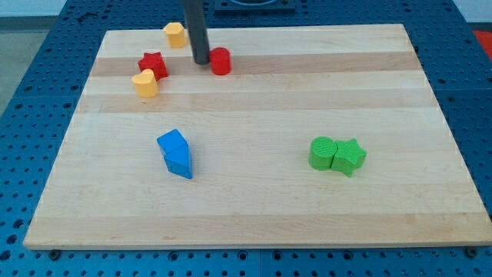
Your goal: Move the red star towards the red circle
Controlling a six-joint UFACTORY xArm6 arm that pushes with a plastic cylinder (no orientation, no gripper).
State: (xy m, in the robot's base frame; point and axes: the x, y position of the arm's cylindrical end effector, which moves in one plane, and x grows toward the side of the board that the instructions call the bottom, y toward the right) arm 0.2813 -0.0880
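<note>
Rod only, no jaws to read: my tip (pixel 201 61) touches smooth red circle (pixel 221 60); red star (pixel 153 65) sits left on wood-grain board (pixel 254 200).

A red star (pixel 153 64) lies flat near the board's top-left corner, a yellow block touching its lower-left side. The red circle (pixel 221 60) stands to its right, apart, just beside my tip (pixel 201 61).

Tabletop (pixel 254 200): light wood with paler and darker grain bands. Rod: dark grey. Blocks: red star (pixel 153 65), red circle (pixel 221 60), two yellow blocks (pixel 175 35) (pixel 144 83), two blue blocks (pixel 173 144) (pixel 181 161), green circle (pixel 322 152), green star (pixel 349 156).
</note>
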